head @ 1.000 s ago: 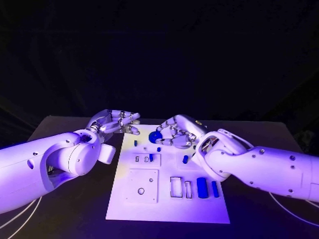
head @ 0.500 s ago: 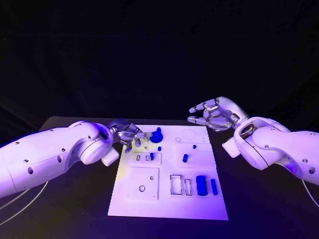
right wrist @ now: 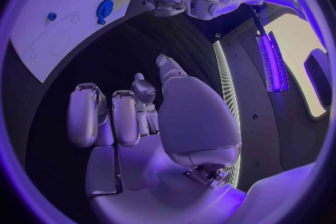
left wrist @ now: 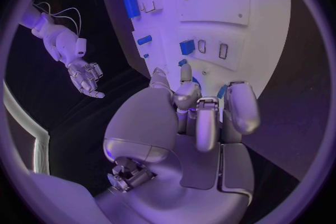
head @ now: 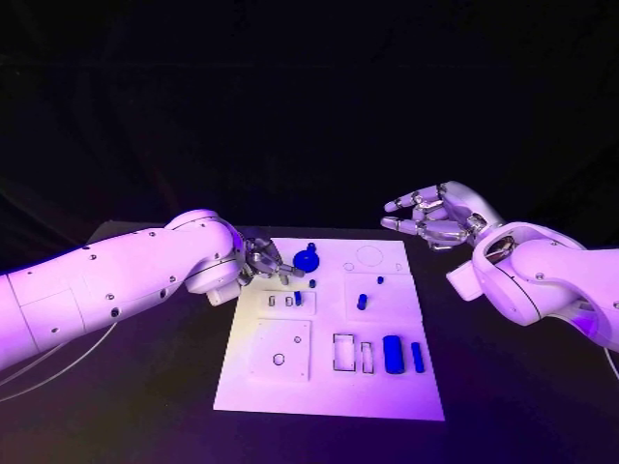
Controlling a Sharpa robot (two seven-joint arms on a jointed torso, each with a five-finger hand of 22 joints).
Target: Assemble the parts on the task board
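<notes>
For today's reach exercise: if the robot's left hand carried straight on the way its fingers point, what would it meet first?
Probably the task board, beside the round blue part: the left hand points almost straight down at it, though the gap is hard to judge.

text: none legible | labels/brands: none legible | numbers/signs: none legible | task board (head: 324,387): outlines and holes only, no lettering can be made out

Left hand (head: 264,261) crowds board (head: 331,387) far-left corner, beside round part (head: 307,259). Right hand (head: 439,217) off the far-right corner, above surface (head: 518,387). Board middle and near half open from above.
</notes>
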